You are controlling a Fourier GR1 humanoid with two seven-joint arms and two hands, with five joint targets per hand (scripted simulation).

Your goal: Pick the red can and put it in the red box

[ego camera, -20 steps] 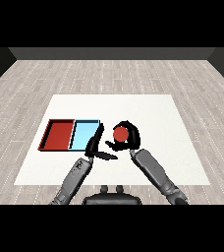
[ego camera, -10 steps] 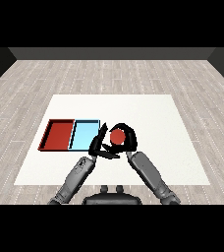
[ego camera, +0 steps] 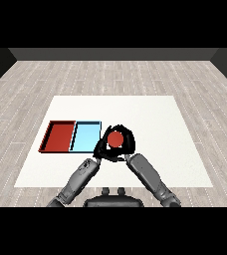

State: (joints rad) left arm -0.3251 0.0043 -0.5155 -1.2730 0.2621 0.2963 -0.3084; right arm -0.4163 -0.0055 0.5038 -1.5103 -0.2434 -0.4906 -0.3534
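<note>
from the head view i see the red can (ego camera: 116, 139) held just right of the light blue tray (ego camera: 85, 136), not over either tray. my right hand (ego camera: 127, 145) has its fingers curled round the can, wrapping over its top edge and right side. my left hand (ego camera: 100, 149) sits right against the can's left side, overlapping the right hand; i cannot tell whether its fingers are closed on the can or only resting near it. the red tray (ego camera: 59, 136) lies to the left of the blue one, the two touching side by side on the white table (ego camera: 170, 129). both grey forearms come in from below and stay apart below the can.
</note>
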